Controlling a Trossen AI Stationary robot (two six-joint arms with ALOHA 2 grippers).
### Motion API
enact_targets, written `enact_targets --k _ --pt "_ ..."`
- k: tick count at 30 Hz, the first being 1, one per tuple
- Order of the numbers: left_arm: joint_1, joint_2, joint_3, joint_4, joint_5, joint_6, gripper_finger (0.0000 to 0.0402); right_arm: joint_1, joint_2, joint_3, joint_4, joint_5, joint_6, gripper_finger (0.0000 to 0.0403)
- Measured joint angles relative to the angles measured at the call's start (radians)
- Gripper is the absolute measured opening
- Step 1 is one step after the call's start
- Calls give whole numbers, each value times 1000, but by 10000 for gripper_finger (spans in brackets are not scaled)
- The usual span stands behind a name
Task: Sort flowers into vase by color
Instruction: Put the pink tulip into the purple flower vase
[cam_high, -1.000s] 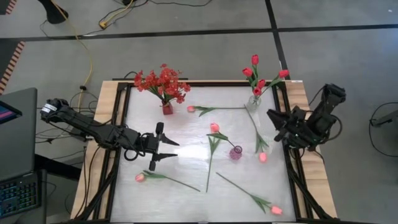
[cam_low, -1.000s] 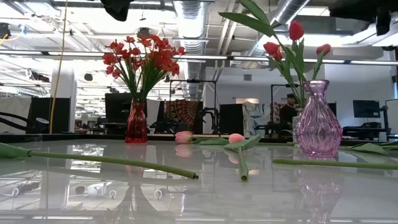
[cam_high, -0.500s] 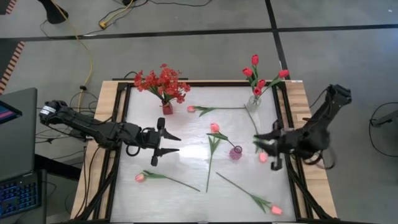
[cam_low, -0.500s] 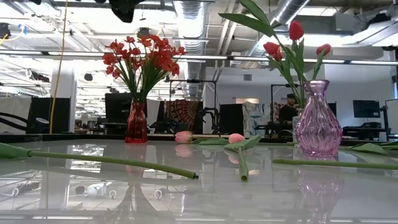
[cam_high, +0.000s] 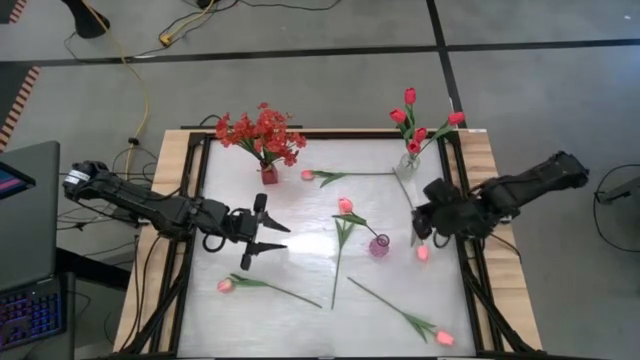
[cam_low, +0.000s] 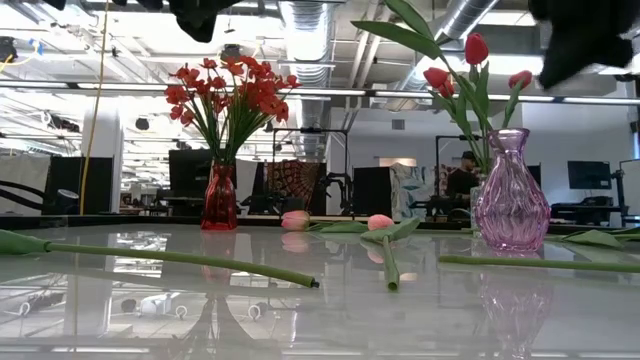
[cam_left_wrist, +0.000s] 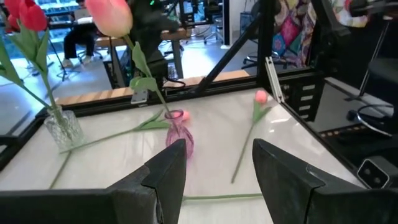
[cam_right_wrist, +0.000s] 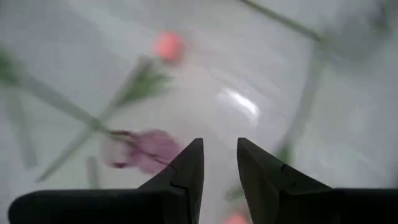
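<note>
Around the pink vase (cam_high: 379, 246) lay five pink tulips (cam_high: 422, 252); red tulips (cam_high: 412, 122) stood in the clear vase (cam_high: 407, 165) behind it. The right gripper (cam_high: 421, 222) hovered just right of it, fingers parted, empty; the left gripper (cam_high: 276, 236) waited well to its left, open

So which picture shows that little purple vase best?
The low view: the purple vase stands close, its whole side shape visible. From above it is a small blob. The left wrist view shows it partly hidden by a finger and farther off; the right wrist view blurs it.
</note>
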Motion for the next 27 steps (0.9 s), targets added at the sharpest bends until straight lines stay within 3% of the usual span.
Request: enact_targets --k 5,12,19,27 --pt "1 0 0 0 -7 40 173 -159 -1 -110 -34 -125 24 124" --pt "34 0 0 2 -9 33 173 -419 2 -282 211 -311 -212 124" --pt "52 0 0 1 -2 5 173 -606 63 -343 293 -333 -364 124" --pt "52 0 0 -1 -2 3 173 -656 212 -383 406 -373 -448 128"
